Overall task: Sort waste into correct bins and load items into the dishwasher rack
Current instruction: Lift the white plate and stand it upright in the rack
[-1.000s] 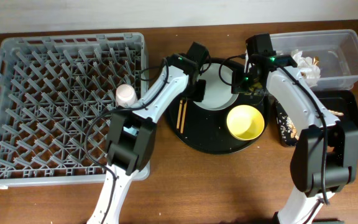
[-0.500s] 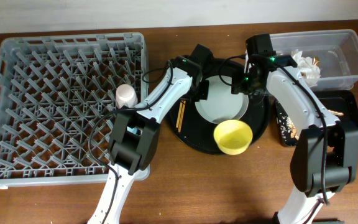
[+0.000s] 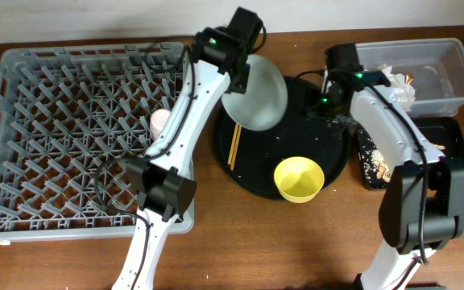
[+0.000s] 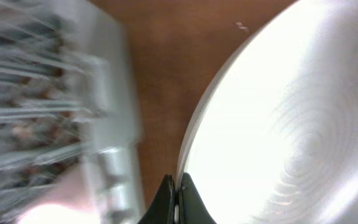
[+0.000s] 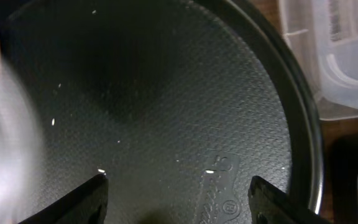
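Observation:
My left gripper (image 3: 238, 81) is shut on the rim of the pale grey-green plate (image 3: 258, 98) and holds it tilted above the back left of the round black tray (image 3: 329, 161). The left wrist view shows the jaws (image 4: 178, 200) pinching the plate's edge (image 4: 291, 124). My right gripper (image 3: 333, 103) is open and empty over the tray's back right; its jaws (image 5: 179, 200) hover above bare tray (image 5: 166, 93). The yellow bowl (image 3: 299, 178) sits at the tray's front. The wooden chopsticks (image 3: 234, 146) lie at its left. The pink cup (image 3: 159, 122) stands in the grey rack (image 3: 71, 72). The blue cup is out of view.
The clear tub (image 3: 449, 56) at the back right holds white napkins (image 3: 399, 87). The black rectangular tray (image 3: 456, 149) in front of it holds tan scraps (image 3: 371, 157). The rack's blurred wall (image 4: 104, 93) is close left of the plate. The tub's corner (image 5: 340, 56) shows right of my right gripper.
My left gripper has lifted the plate off the round tray and swung it up and back. The yellow bowl slid forward and left. My right gripper barely moved.

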Tool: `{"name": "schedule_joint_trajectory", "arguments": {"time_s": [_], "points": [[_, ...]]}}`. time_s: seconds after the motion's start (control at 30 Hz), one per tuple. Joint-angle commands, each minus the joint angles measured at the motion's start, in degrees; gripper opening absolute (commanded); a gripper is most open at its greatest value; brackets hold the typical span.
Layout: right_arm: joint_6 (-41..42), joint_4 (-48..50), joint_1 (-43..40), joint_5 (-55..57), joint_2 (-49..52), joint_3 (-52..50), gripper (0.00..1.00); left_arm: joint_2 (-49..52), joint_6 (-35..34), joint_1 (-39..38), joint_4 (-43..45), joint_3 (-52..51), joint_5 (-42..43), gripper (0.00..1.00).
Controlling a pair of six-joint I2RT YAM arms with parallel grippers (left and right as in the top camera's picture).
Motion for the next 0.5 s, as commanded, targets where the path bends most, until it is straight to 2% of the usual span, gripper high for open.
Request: {"name": "schedule_joint_trajectory", "arguments": {"time_s": [0.0, 0.07, 0.2, 0.3, 0.47], "points": [[1.5, 0.0, -2.2, -2.7, -1.8, 1.1, 0.75, -0.2, 5.0, 0.1, -3.1, 8.6, -19.4, 0.01], [1.6, 0.0, -2.3, -2.9, -1.8, 1.0, 0.75, -0.2, 9.4, 0.1, -3.9, 11.6, -30.2, 0.01], [2.5, 0.3, -2.1, -4.1, -1.7, 0.7, 0.76, -0.2, 10.5, 0.5, -5.2, 12.2, -44.2, 0.0], [3.0, 0.9, -1.3, -4.2, -1.5, 0.5, 0.76, -0.2, 10.4, 2.8, -7.8, 12.2, -49.3, 0.01], [3.0, 1.8, 0.3, -4.1, -0.4, 0.4, 0.78, -0.2, 8.3, 8.1, -7.0, 12.2, -49.8, 0.01]]}}
